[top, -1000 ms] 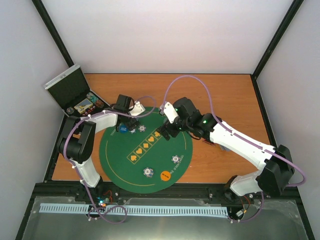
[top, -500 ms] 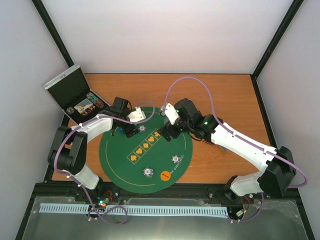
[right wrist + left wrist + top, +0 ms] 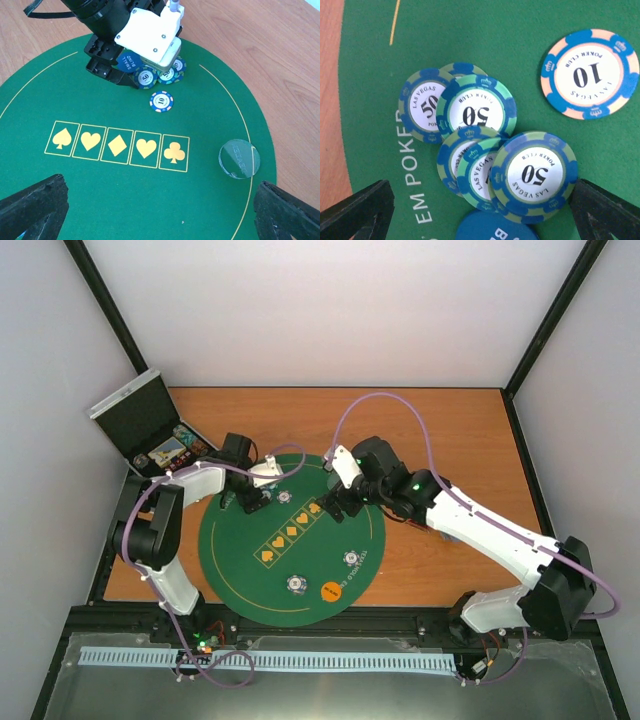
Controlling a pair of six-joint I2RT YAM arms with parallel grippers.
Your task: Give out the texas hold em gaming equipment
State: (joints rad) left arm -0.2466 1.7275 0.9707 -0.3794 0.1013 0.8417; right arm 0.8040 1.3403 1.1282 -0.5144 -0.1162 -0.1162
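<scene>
the left claw (image 3: 480, 217), spread wide over the overlapping chips (image 3: 480, 107), could scatter them by pinching several at once.

On the table (image 3: 440, 430), toward its near edge: mat (image 3: 240, 550). Off the mat, at the table's far-left corner: case (image 3: 140, 420). On the mat's far-left part: pile of chips (image 3: 485, 150), overlapping one another. Just right of the pile, apart from it: lone chip (image 3: 590, 73). Touching the pile's left side: lettered disc (image 3: 129, 61). Across the middle: row of suit boxes (image 3: 117, 145). Just past the row's far-right end, inside the rim: plain disc (image 3: 239, 158). By the mat's near edge: two chips (image 3: 297, 584), apart, another disc (image 3: 332, 590) between them.
</scene>
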